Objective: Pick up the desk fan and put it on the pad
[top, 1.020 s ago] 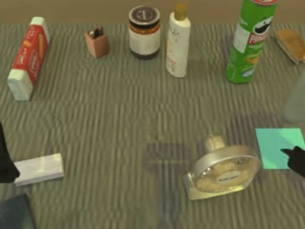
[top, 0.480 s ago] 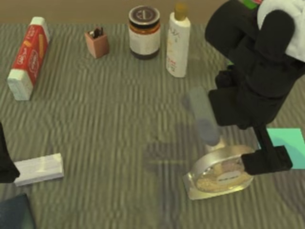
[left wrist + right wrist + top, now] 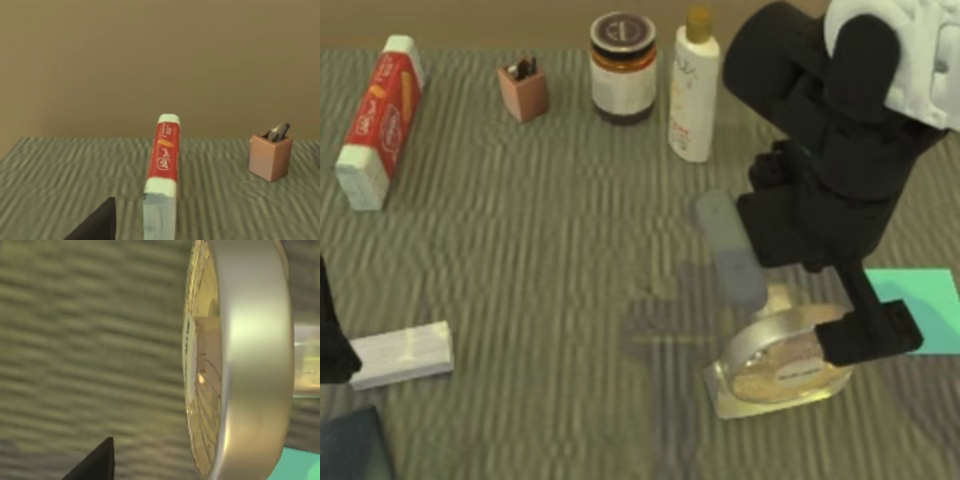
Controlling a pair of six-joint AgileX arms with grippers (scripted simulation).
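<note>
The desk fan (image 3: 782,358) stands on its flat base at the table's front right, its silvery ring and clear grille facing the front edge. My right gripper (image 3: 865,338) has come down over the fan's right side and is open, with nothing held. In the right wrist view the fan (image 3: 250,365) shows edge-on and close, with one dark fingertip (image 3: 100,465) standing apart from its grille. The mint-green pad (image 3: 925,300) lies flat just right of the fan, partly under the right arm, and its corner (image 3: 300,465) shows beyond the rim. My left gripper (image 3: 330,345) rests open at the left edge.
A white block (image 3: 402,356) lies by the left gripper. Along the back stand a red-and-white box (image 3: 378,120), a brown holder (image 3: 523,92), a dark-lidded jar (image 3: 622,68) and a white bottle (image 3: 694,90). A dark object (image 3: 350,445) sits at the front left corner.
My right arm has swung in from the right edge over the fan, then shifted slightly left in the last half second. The fan, the pad and the left arm have not moved.
</note>
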